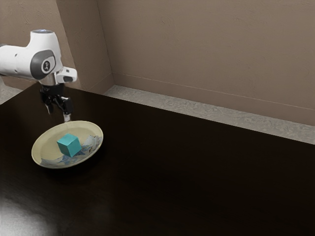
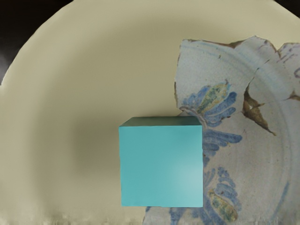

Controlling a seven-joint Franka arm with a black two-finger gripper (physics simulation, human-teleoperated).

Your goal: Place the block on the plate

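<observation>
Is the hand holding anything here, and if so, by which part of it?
Nothing: the open hand is empty; the block sits on the plate.

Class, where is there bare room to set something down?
Free: the dark table from the plate toward the exterior view's right; the plate's plain cream area beside the block. Crowded: at the block, and by the rim near the open gripper.

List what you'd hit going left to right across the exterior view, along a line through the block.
Dark tabletop → plate's near-left rim → plain cream inside of the plate → teal block → blue-and-white painted patch → plate's right rim → dark tabletop again.
</observation>
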